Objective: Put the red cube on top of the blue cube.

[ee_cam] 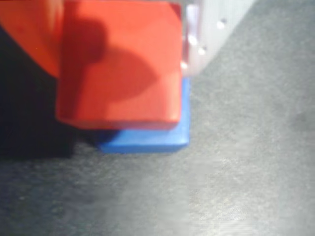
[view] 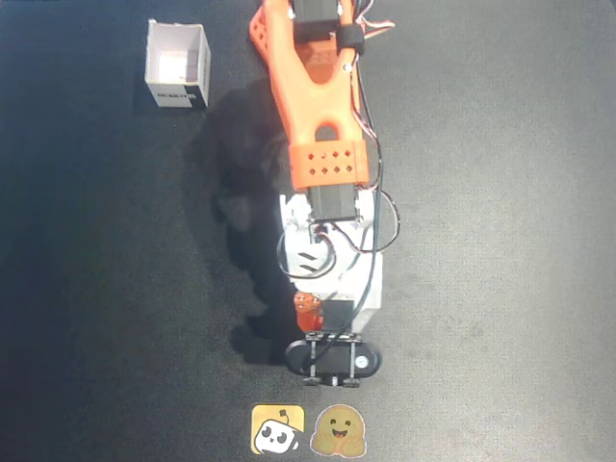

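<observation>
In the wrist view the red cube (ee_cam: 118, 64) fills the upper left, gripped between my orange finger (ee_cam: 27, 34) on its left and my pale finger (ee_cam: 206, 29) on its right. My gripper (ee_cam: 118, 49) is shut on it. The blue cube (ee_cam: 147, 140) lies directly under the red cube, with only its lower and right edges showing; I cannot tell whether the two touch. In the overhead view my gripper (view: 310, 313) points down near the table's lower middle. It hides the blue cube, and only a small red-orange patch shows there.
A white open-topped box (view: 178, 65) stands at the upper left of the overhead view. Two stickers (view: 278, 429) lie at the bottom edge below the black wrist camera (view: 333, 358). The orange arm (view: 313, 87) comes in from the top. The surface is dark mat.
</observation>
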`<act>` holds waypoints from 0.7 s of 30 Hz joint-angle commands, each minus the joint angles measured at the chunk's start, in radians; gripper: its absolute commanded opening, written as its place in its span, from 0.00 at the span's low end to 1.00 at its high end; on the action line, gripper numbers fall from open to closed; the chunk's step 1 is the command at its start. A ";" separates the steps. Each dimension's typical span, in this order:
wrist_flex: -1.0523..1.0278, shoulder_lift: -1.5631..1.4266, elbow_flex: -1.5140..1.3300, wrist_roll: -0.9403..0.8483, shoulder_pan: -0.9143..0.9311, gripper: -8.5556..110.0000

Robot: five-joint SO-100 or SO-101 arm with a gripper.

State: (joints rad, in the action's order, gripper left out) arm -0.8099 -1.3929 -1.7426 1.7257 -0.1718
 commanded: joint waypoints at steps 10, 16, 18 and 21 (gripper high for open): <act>0.037 0.025 0.103 -0.005 -0.032 0.13; 0.043 0.029 0.103 -0.005 -0.035 0.13; 0.044 0.029 0.103 -0.005 -0.035 0.13; 0.044 0.029 0.103 -0.009 -0.035 0.13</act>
State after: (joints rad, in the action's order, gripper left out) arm -0.7854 -1.3545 -1.6966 1.7288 -0.2025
